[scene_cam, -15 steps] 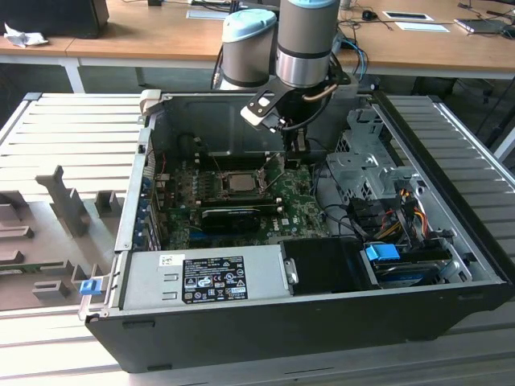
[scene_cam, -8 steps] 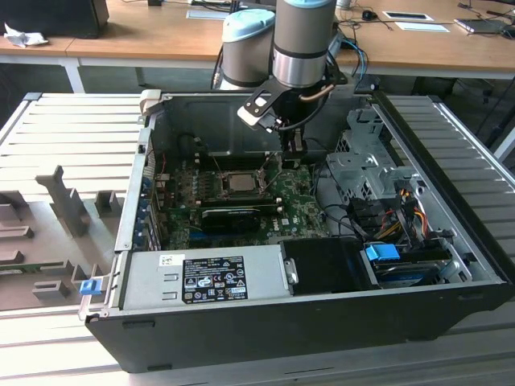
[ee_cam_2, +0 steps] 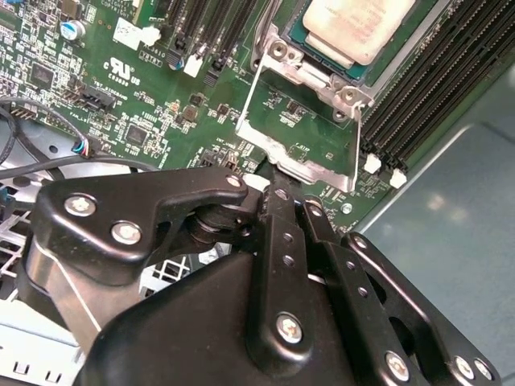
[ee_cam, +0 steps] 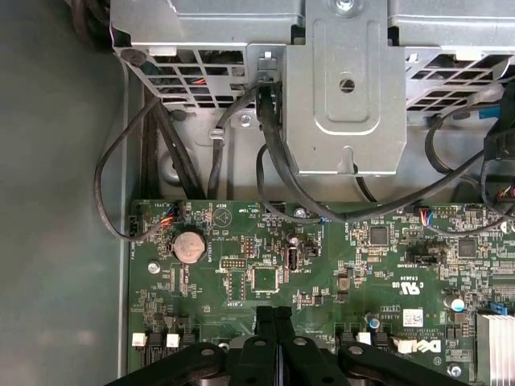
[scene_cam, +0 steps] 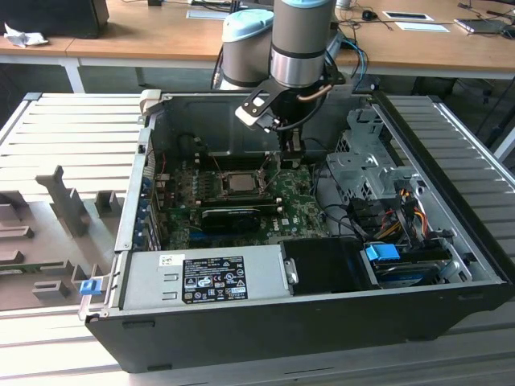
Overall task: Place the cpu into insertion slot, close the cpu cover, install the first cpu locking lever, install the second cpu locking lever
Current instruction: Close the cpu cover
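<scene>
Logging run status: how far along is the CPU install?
Done: the cpu sits in the insertion slot. In hand: the shut gripper is at the edge of the cpu cover, which lies open. Left: closing it, then both locking levers.

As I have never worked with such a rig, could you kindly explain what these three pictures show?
A grey robot arm reaches down into an open computer case lying on a ribbed table. The exterior view looks on from outside. Both wrist views come from cameras riding on the arm, looking past its black gripper at the green motherboard. In the second wrist view the cpu sits in the insertion slot, and the cpu cover, a silvery frame, is swung open. The gripper's fingers are together at that cover's edge; I cannot tell whether they pinch it.
</scene>
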You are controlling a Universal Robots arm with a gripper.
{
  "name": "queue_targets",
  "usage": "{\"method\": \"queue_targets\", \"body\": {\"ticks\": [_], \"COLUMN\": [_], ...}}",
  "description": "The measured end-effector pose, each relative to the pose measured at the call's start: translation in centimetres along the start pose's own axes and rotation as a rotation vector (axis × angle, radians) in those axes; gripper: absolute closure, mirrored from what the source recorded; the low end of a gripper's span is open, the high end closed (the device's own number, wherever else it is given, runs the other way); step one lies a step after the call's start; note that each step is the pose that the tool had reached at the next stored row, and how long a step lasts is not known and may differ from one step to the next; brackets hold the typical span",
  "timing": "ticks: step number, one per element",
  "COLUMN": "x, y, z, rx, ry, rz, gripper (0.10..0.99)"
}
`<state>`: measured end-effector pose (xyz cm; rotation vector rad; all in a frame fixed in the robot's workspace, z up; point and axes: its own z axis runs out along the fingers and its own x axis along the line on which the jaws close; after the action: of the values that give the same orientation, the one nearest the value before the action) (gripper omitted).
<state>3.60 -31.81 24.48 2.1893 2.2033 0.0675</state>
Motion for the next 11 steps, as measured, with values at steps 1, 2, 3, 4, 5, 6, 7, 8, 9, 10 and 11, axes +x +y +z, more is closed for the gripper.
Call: {"method": "queue_targets", "body": {"ticks": [1,2,3,4,5,6,7,8,9,10,11], "x": [0.0,0.0,0.0,0.0,0.0,0.0,0.0,0.0,0.0,0.0,0.0], "y": [-0.02,-0.05,-0.08,-0.11,-0.12,-0.14,-0.17,-0.21,-0.24,-0.29,-0.35], "z": [0.0,0.0,0.0,-0.01,-0.01,-0.01,-0.01,-0.01,-0.01,-0.02,-0.02], "rx": [0.0,0.0,0.0,0.0,0.0,0.0,0.0,0.0,0.0,0.0,0.0], "ry": [0.0001,0.0,0.0,0.0,0.0,0.0,0.0,0.0,0.0,0.0,-0.0001], "rz": [0.0,0.0,0.0,0.0,0.0,0.0,0.0,0.0,0.0,0.0,0.0], "gripper": [0.98,0.98,0.98,0.98,0.98,0.98,0.98,0.98,0.98,0.98,0.98]}}
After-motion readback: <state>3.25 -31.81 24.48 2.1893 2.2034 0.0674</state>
